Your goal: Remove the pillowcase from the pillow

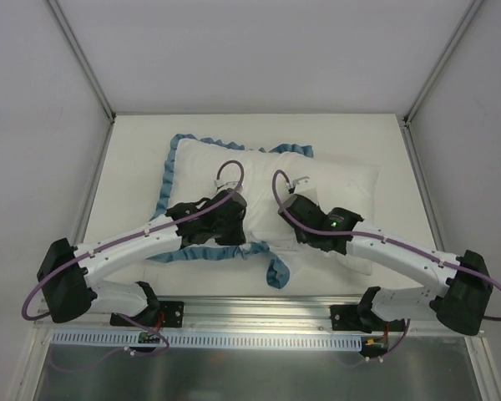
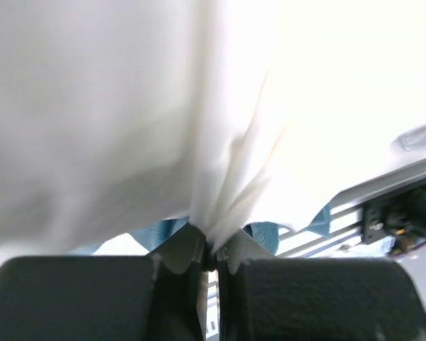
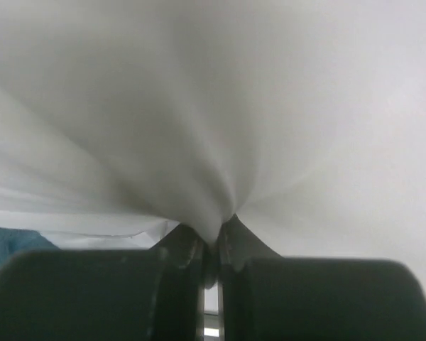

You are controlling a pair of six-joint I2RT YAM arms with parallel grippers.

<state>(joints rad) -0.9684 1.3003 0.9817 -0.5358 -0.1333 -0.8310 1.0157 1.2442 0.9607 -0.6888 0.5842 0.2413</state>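
Observation:
The pillowcase (image 1: 192, 167) lies on the table's left half, its white side up, with a teal ruffle (image 1: 169, 180) round its edge. The plump white pillow (image 1: 351, 180) sticks out of it to the right. My left gripper (image 1: 234, 219) is pressed down on the pillowcase. In the left wrist view it (image 2: 211, 247) is shut on a pinched fold of white cloth (image 2: 227, 163), with teal frill (image 2: 264, 234) just behind. My right gripper (image 1: 292, 209) sits near the case's opening. It (image 3: 211, 241) is shut on a bunched fold of the pillow's white cloth (image 3: 213, 142).
A loose end of teal ruffle (image 1: 277, 271) trails toward the table's front edge. A metal rail (image 1: 259, 311) runs along that edge between the arm bases. Grey walls with metal posts (image 1: 82, 58) close in the cream table (image 1: 134, 138) on three sides.

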